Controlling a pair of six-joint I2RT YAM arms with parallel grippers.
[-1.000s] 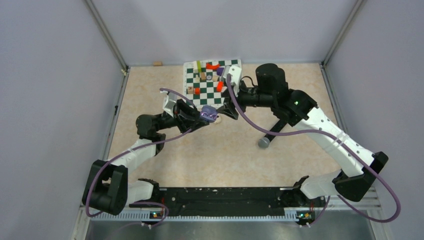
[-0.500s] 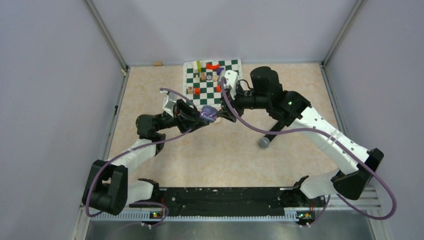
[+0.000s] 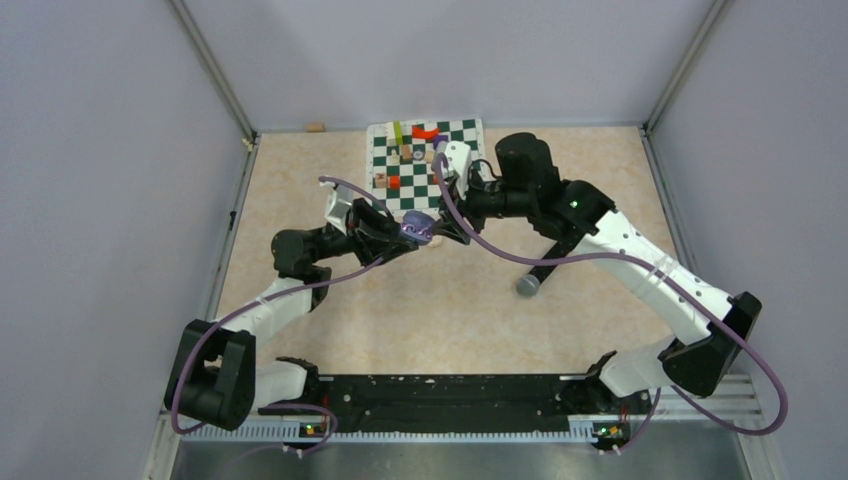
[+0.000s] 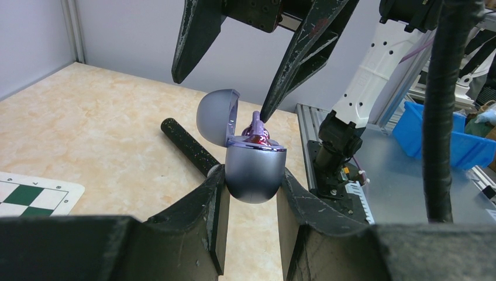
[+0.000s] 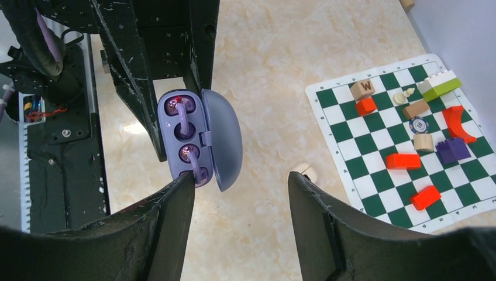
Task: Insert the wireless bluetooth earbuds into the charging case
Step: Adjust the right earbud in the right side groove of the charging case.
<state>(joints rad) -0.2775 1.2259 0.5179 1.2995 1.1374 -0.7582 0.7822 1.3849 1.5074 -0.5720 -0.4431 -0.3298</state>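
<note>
Two earbuds (image 5: 187,153) in case (image 4: 254,170), maybe above rim.

A green-and-white checkered mat (image 5: 345,126) strewn with coloured blocks (image 5: 402,160) was laid at the far edge of the bench (image 3: 450,310), and a black microphone (image 3: 540,272) was seen lying nearby.
</note>
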